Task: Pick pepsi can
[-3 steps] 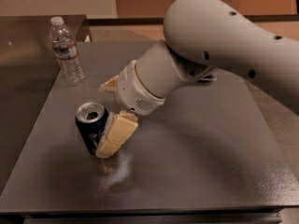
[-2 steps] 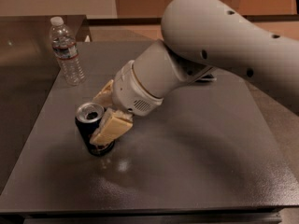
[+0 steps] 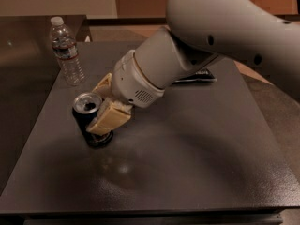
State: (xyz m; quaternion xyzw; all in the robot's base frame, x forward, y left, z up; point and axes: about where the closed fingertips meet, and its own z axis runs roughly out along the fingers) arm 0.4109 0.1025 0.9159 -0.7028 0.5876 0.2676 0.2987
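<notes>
The pepsi can [image 3: 84,118] is held upright just above the dark table [image 3: 187,163] at the left-middle; it is dark blue with an opened silver top. My gripper [image 3: 95,108] reaches down to it from the right on the big white arm. One tan finger [image 3: 110,118] lies against the can's near right side. The other finger [image 3: 101,85] sits just behind the can. The can is between them, and its base is just off the table.
A clear plastic water bottle [image 3: 65,50] stands at the table's far left corner. A flat dark packet [image 3: 199,76] lies behind the arm, mostly hidden. The table's front edge [image 3: 140,214] is close below. A second, lower surface [image 3: 23,46] lies to the left.
The gripper has closed around the can and moved up slightly. The near finger went from in front of the can to pressing its right side. The can shifted slightly left.
</notes>
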